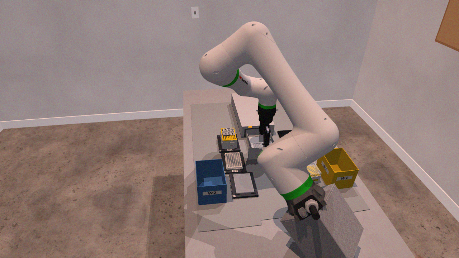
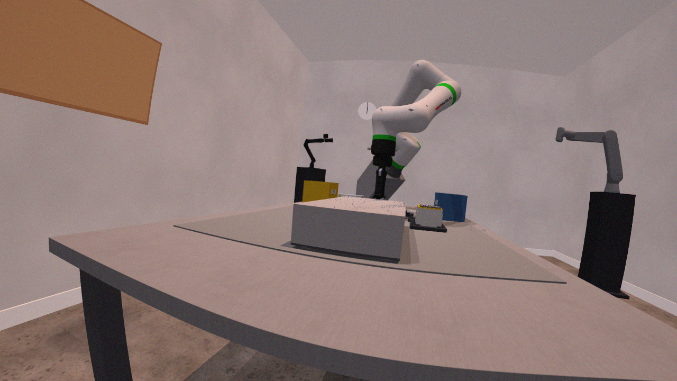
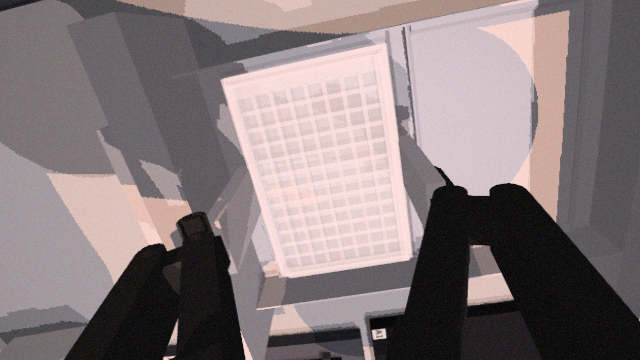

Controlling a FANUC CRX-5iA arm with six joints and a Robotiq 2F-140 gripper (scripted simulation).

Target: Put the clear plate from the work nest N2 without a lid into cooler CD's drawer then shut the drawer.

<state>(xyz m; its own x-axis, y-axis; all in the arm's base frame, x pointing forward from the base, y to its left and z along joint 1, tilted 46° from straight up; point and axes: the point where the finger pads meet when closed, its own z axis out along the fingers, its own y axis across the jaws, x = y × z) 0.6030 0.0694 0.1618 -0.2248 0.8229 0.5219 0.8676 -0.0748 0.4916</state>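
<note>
The cooler CD (image 1: 247, 110) stands at the back of the bench with its drawer (image 1: 258, 142) pulled out toward the arm's base, and its lamp (image 1: 250, 127) glows amber. My gripper (image 1: 265, 141) reaches straight down into the drawer and is shut on the clear plate (image 1: 256, 144) across its short width. In the wrist view the plate (image 3: 320, 160) shows its well grid, right way up and without a lid, between my fingers. It is over one drawer place, and the other place (image 3: 470, 110) is bare. I cannot tell whether the plate touches the floor.
Left of the drawer stand the yellow-topped tip box (image 1: 228, 136), a white well plate (image 1: 233, 160) and a grey lidded plate (image 1: 242, 184), each on a black nest. The blue bin W2 (image 1: 211, 182) is front left, the yellow bin W1 (image 1: 340, 166) right. An empty black nest (image 1: 284, 133) lies right of the drawer.
</note>
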